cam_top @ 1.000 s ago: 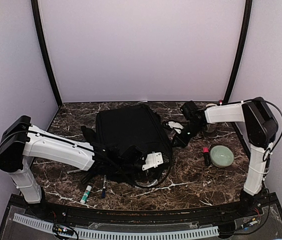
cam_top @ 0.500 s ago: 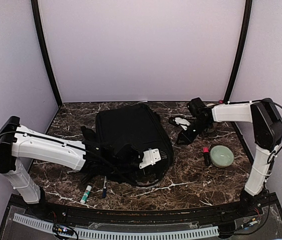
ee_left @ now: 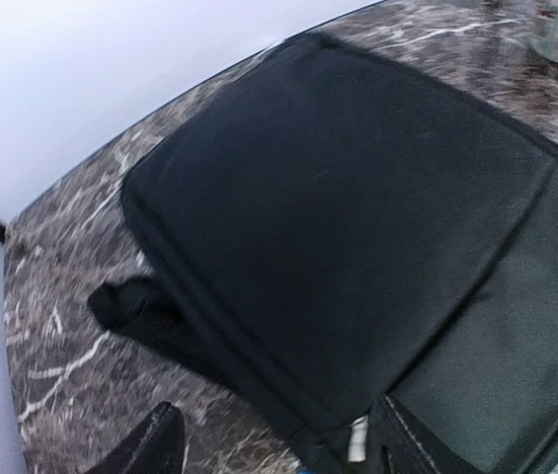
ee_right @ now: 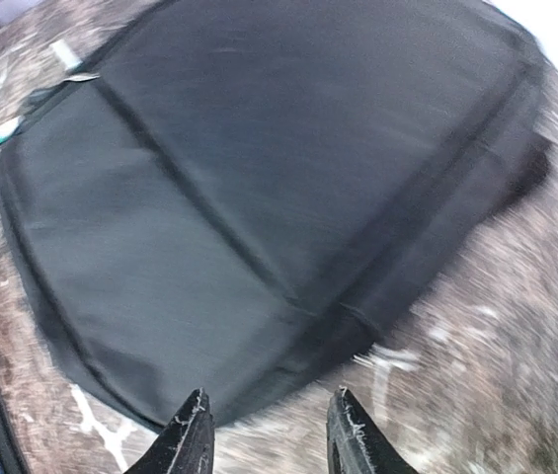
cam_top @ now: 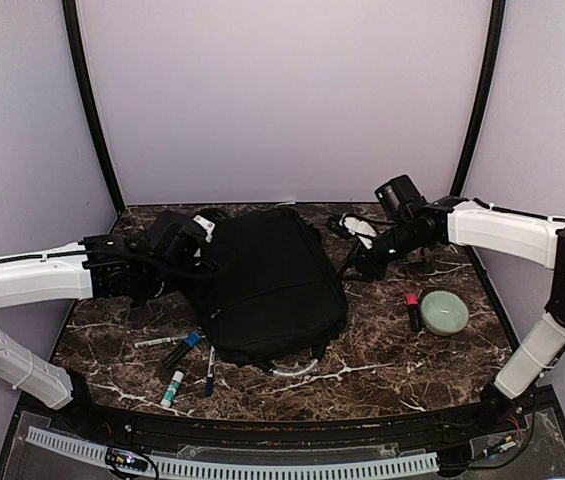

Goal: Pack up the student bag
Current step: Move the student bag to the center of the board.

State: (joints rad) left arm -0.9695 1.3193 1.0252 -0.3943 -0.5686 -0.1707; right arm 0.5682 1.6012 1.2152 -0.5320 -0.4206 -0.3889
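The student bag [cam_top: 272,285] is matt black cloth, lying on a glossy, polished, dark veined marble table [cam_top: 392,352].

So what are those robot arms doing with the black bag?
Two robot arms are meant to pack the black backpack, lying flat on the marble table. The left gripper and right gripper hover at its sides, both open, holding nothing. Pens and a glue stick lie loose beside it.

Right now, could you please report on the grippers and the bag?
Left gripper open, empty. Right gripper open, empty. Student bag flat on table, unheld. Pens loose beside it.
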